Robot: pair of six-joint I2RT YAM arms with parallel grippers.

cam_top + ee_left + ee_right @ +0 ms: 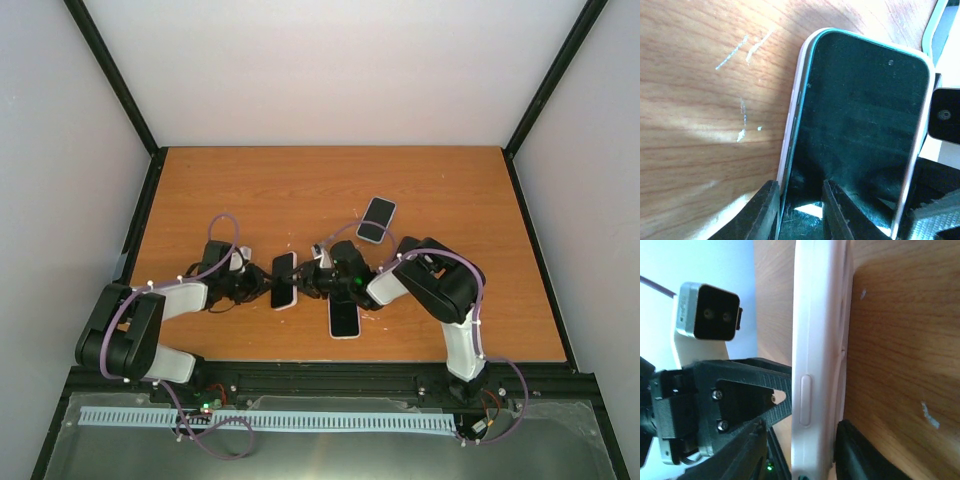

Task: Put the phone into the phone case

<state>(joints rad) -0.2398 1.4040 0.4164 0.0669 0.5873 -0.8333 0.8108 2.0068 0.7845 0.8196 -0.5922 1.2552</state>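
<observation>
Wood table, centre: phone seated in white case; L gripper part open around phone's long edge, R gripper closing across case edge, prob. to brace both for press-in.

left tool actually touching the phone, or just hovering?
Touching. Left wrist view: the left tool is part open around the long edge of the phone, one finger flat on its screen, the other behind the phone case.

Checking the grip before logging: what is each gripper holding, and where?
Both are part open around the phone in its case: left gripper at one edge, right gripper opposite.
</observation>
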